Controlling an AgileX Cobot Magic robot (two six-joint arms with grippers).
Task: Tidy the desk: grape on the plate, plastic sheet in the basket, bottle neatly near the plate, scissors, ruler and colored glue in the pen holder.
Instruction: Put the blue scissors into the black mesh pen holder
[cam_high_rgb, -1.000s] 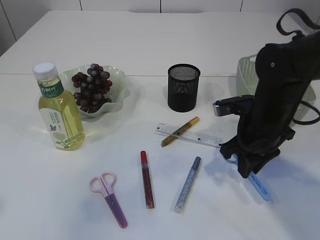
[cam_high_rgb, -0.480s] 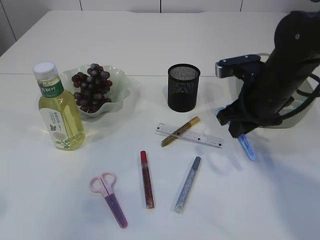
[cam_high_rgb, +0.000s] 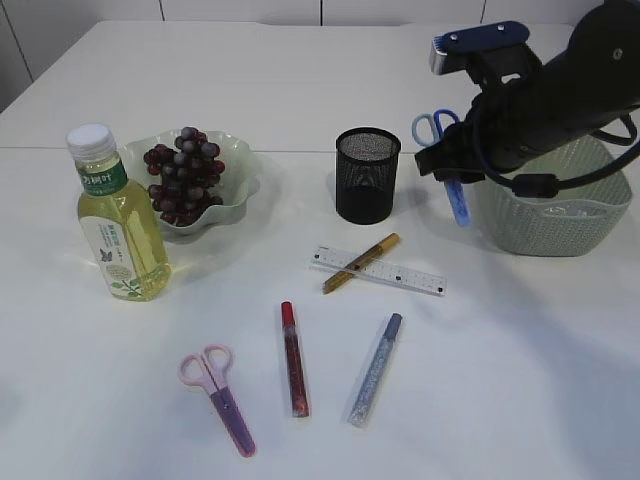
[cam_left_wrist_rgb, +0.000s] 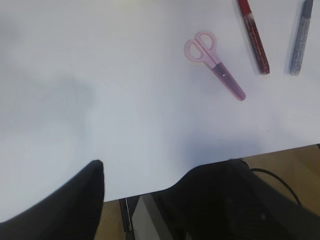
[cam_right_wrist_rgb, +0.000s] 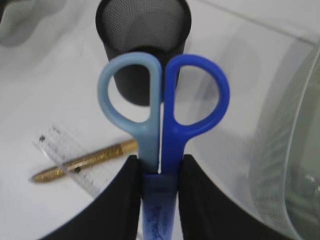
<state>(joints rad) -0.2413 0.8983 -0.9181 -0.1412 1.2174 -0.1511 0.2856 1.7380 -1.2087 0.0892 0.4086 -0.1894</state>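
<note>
Exterior view. Right gripper (cam_high_rgb: 452, 180): raised above the far-right part of the desk, jaws clamped on the blue scissors (cam_high_rgb: 447, 168), loops up, sheathed blades hanging down; presumably held upright for dropping point-first into the pen holder (cam_high_rgb: 367, 174), just to its left. Arm reaches in from the right edge, forearm slanted down toward the centre, passing over the basket (cam_high_rgb: 545, 206). Grape (cam_high_rgb: 183, 173): in the plate (cam_high_rgb: 238, 185), far-left. Bottle (cam_high_rgb: 116, 217): upright, just beside the plate. Ruler (cam_high_rgb: 378, 270), gold glue (cam_high_rgb: 360, 262) lying across it: mid-desk. Red glue (cam_high_rgb: 294, 358), silver glue (cam_high_rgb: 376, 368), pink scissors (cam_high_rgb: 219, 397): flat near the front edge, not yet collected.

Left wrist view. Pink scissors (cam_left_wrist_rgb: 215, 65), red glue (cam_left_wrist_rgb: 253, 35), silver glue (cam_left_wrist_rgb: 301, 36): untouched. Left gripper: jaws open, empty; arm parked off the front edge.

Right wrist view. Fingers (cam_right_wrist_rgb: 130, 195) closed on the blue scissors (cam_right_wrist_rgb: 162, 120) just below the loops; pen holder (cam_right_wrist_rgb: 143, 42) ahead, mouth open.
</note>
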